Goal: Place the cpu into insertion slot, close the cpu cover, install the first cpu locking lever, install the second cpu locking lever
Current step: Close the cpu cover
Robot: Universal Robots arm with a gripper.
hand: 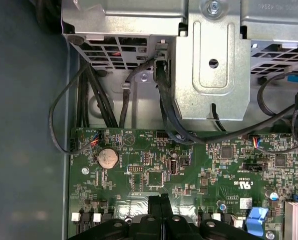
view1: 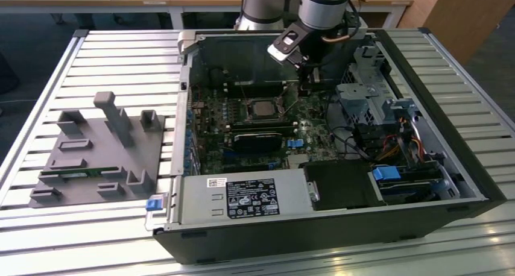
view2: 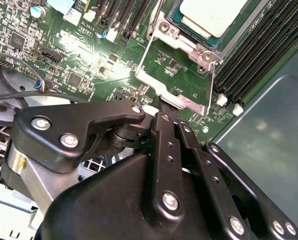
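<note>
The cpu (view1: 262,109) lies flat in its socket on the motherboard (view1: 241,158) inside the open computer case; its silver-grey top (view2: 213,12) is uncovered. The cpu cover (view2: 153,84) is a metal frame that stands tilted up off the socket, with green board showing through its open centre. My gripper (view1: 307,86) hangs over the board on the exterior view's right of the socket. Its black fingers (view2: 164,131) are shut together, and their tips touch the cover's free edge. In the first wrist view the shut gripper (hand: 159,199) sits low over the board. I cannot tell the locking levers apart.
A metal drive cage (view1: 370,101) and black cables (hand: 163,110) crowd the exterior view's right of the gripper. Memory slots (view2: 258,55) run beside the socket. The power supply (view1: 241,197) sits along the case's near edge in the exterior view. A grey parts fixture (view1: 96,149) stands on the slatted table.
</note>
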